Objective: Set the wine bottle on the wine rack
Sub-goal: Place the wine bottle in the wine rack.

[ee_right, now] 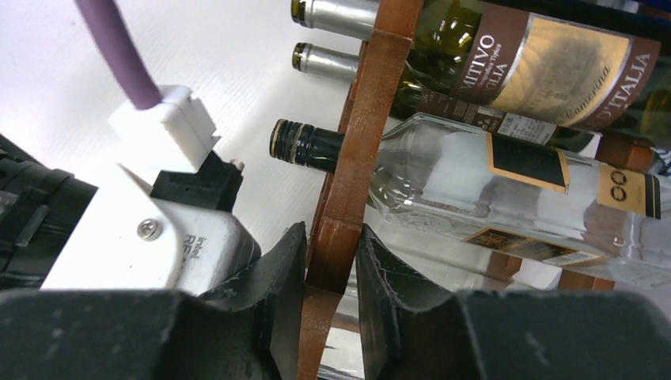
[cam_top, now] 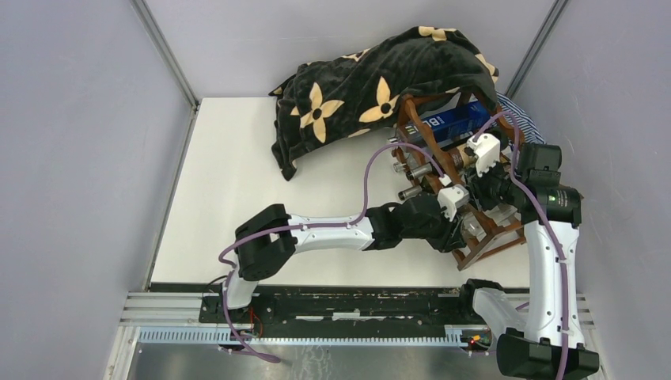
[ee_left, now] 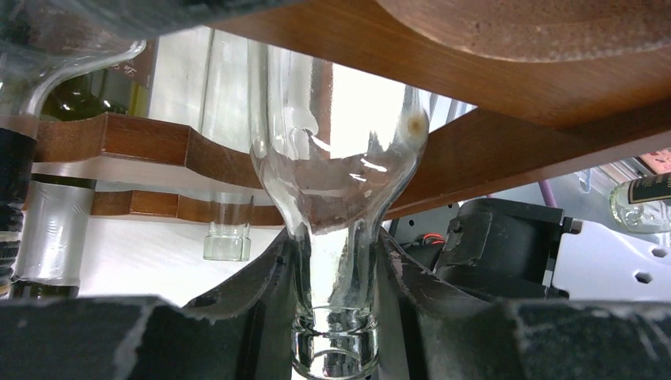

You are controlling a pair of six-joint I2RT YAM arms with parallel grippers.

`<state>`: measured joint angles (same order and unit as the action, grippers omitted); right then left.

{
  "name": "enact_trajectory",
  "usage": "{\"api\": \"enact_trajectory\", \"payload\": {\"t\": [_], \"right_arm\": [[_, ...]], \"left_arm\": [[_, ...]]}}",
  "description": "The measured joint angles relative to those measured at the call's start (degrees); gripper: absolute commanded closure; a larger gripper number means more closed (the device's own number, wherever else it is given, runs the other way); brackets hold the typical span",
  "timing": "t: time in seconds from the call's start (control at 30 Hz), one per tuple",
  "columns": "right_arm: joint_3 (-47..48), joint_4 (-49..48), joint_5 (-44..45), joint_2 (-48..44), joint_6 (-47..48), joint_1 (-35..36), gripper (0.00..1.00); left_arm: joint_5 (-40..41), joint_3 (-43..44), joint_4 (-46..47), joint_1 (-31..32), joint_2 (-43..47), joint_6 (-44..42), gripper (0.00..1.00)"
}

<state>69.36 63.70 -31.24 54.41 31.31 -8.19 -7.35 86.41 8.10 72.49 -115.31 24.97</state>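
The dark reddish-brown wine rack (cam_top: pixel 483 237) stands at the right of the table with several bottles in it. My left gripper (ee_left: pixel 334 273) is shut on the neck of a clear glass wine bottle (ee_left: pixel 332 158), whose body lies between the rack's wavy rails (ee_left: pixel 142 138). In the top view the left gripper (cam_top: pixel 453 218) reaches into the rack's near end. My right gripper (ee_right: pixel 331 269) is shut on a wavy wooden rail of the rack (ee_right: pixel 360 158); in the top view it (cam_top: pixel 494 190) sits at the rack's right side.
A black blanket with tan flowers (cam_top: pixel 372 87) drapes over the rack's far end. A blue box (cam_top: pixel 455 120) lies on the rack's top. Labelled bottles (ee_right: pixel 506 63) fill upper tiers. Grey walls close in on both sides.
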Motion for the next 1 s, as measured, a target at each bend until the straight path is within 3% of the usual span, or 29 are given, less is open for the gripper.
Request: {"api": "enact_trajectory", "payload": {"t": [0.53, 0.63, 0.8, 1.0], "right_arm": [[-0.3, 0.6, -7.8, 1.1, -0.4, 0.7, 0.63], [-0.3, 0.7, -9.5, 1.6, -0.4, 0.7, 0.56], [-0.1, 1.2, -13.4, 2.5, 0.9, 1.8, 0.33], [8.0, 3.8, -15.2, 5.8, 5.1, 2.3, 0.2]], "left_arm": [[0.1, -5.7, -1.6, 0.0, 7.4, -1.6, 0.96], [-0.3, -6.5, -3.5, 0.0, 8.9, -3.4, 0.97], [-0.7, -8.0, -6.6, 0.0, 11.5, -5.2, 0.97], [-0.9, -8.1, -8.3, 0.0, 12.1, -6.4, 0.97]]}}
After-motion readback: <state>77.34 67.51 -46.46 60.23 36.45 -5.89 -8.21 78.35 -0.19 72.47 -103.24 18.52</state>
